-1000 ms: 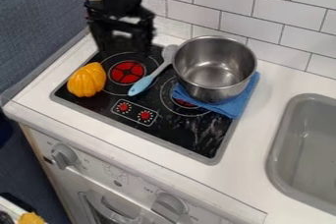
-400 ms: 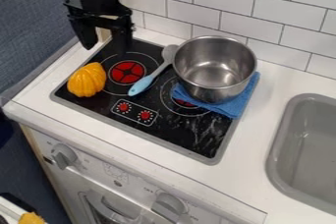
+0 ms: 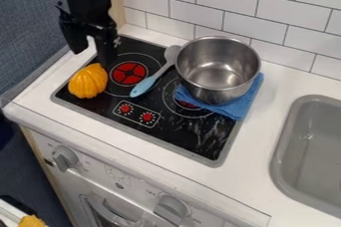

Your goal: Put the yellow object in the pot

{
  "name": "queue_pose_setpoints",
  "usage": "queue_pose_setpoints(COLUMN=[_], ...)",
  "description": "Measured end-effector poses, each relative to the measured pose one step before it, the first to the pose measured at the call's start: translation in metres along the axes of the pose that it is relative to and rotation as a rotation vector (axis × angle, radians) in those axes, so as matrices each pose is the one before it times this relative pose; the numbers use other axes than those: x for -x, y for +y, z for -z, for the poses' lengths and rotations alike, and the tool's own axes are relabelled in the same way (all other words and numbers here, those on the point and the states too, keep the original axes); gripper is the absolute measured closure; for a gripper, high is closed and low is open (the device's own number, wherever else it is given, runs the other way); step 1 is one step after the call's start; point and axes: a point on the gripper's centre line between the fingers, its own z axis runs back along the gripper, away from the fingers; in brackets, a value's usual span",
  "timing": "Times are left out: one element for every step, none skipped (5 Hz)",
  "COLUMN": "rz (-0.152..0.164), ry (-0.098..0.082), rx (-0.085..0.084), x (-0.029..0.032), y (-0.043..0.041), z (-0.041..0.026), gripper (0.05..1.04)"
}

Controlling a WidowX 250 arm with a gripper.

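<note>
Currently, the black gripper (image 3: 92, 58) hangs over the far left part of the cooktop (image 3: 194, 146), its jaws wide apart with a gap between them. One jaw stands to the left; the other comes down just beside the far edge of the yellow object (image 3: 87, 82), and whether they touch I cannot tell. The yellow object, rounded and ribbed, rests at the left side of the black cooktop, left of the red burner (image 3: 129, 73) and well apart from the pot (image 3: 217, 69).

The pot, silver and without a lid, stands upright toward the far right of the cooktop. A blue cloth (image 3: 234, 108) lies partly under it and spreads out on its near and right sides. Between the red burner and the pot lies a spoon (image 3: 142, 87), its light blue handle pointing near and left, its grey head at the far end, just beside the pot. Two small red dials (image 3: 147, 117) sit at the near left part of the cooktop. The cooktop is set in the white counter (image 3: 266, 164), with a grey sink (image 3: 283, 144) to the right and white tiles (image 3: 250, 22) behind.
</note>
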Motion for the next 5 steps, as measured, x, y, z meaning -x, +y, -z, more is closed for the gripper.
queue_pose_setpoints(rz=[-0.0092,-0.0533,-0.0283,0.0046,-0.0023], ry=[0.0291,0.0215,0.039,0.0294,0.0005], rx=[-0.0119,-0.0106,-0.0084,0.0065,-0.0012], x=[0.00618,-0.00013,-0.00219,-0.00158,-0.00011], y=[0.00022,0.00257,-0.00396,-0.00243,0.00032], z=[0.00923,0.01868,0.01851,0.00764,-0.00031], gripper=[0.082,0.082,0.082,0.139,0.417])
